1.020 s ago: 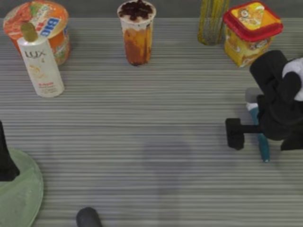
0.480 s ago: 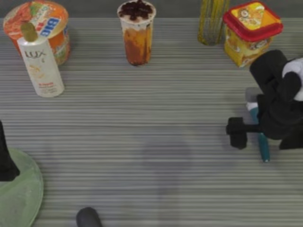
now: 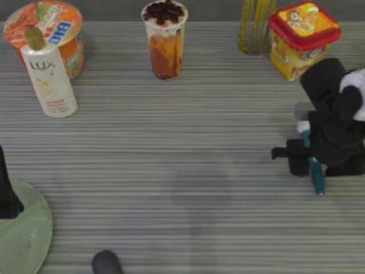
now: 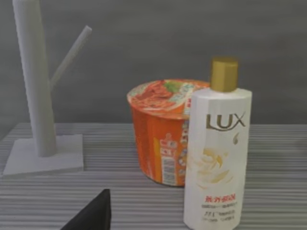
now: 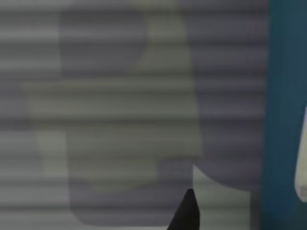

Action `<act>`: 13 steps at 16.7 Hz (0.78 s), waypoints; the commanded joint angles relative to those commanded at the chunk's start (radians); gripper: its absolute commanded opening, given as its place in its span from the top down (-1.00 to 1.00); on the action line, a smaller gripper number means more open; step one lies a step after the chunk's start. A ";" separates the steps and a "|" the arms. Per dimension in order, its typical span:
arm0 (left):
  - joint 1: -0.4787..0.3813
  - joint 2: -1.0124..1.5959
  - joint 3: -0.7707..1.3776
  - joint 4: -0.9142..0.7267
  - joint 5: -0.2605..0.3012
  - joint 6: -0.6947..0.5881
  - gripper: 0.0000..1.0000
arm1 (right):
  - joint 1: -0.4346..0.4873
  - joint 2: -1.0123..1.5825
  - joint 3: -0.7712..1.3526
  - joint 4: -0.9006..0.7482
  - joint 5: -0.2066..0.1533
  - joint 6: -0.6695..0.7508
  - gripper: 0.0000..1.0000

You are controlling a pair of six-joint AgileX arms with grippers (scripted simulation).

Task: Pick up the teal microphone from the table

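Observation:
The teal microphone (image 3: 315,176) lies on the striped table (image 3: 188,142) at the right side, its white head pointing to the far edge and its slim tail to the near edge. My right gripper (image 3: 322,164) is down over the handle, open, with one black finger (image 3: 296,158) to the handle's left and the other mostly hidden under the wrist. In the right wrist view the teal handle (image 5: 285,110) runs along one edge, and a dark fingertip (image 5: 186,213) stands apart from it. My left gripper (image 3: 5,197) is parked at the table's left edge, open.
A white Lux bottle (image 3: 50,80) and an orange noodle cup (image 3: 57,28) stand at the back left. At the back also stand a drink cup (image 3: 165,40), a yellow glass (image 3: 255,25) and a red-lidded yellow tub (image 3: 302,37). A pale green plate (image 3: 23,234) lies front left.
The right gripper's left finger has slid right toward the microphone handle, narrowing the gap. The microphone and the left arm have not moved.

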 joint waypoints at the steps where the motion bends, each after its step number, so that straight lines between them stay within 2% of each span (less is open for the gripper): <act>1: 0.000 0.000 0.000 0.000 0.000 0.000 -1.00 | 0.000 0.000 0.000 0.000 0.000 0.000 1.00; 3: 0.000 0.000 0.000 0.000 0.000 0.000 -1.00 | 0.000 0.000 0.000 0.000 0.000 0.000 1.00; 4: 0.000 0.000 0.000 0.000 0.000 0.000 -1.00 | 0.002 -0.065 0.028 -0.033 0.019 -0.011 1.00; 7: 0.000 0.000 0.000 0.000 0.000 0.000 -1.00 | 0.004 -0.071 0.023 0.000 0.005 -0.019 1.00; 10: 0.000 0.000 0.000 0.000 0.000 0.000 -1.00 | 0.005 -0.096 -0.001 0.123 -0.044 -0.049 1.00; 13: 0.000 0.000 0.000 0.000 0.000 0.000 -1.00 | 0.003 -0.140 -0.050 0.329 -0.121 -0.094 1.00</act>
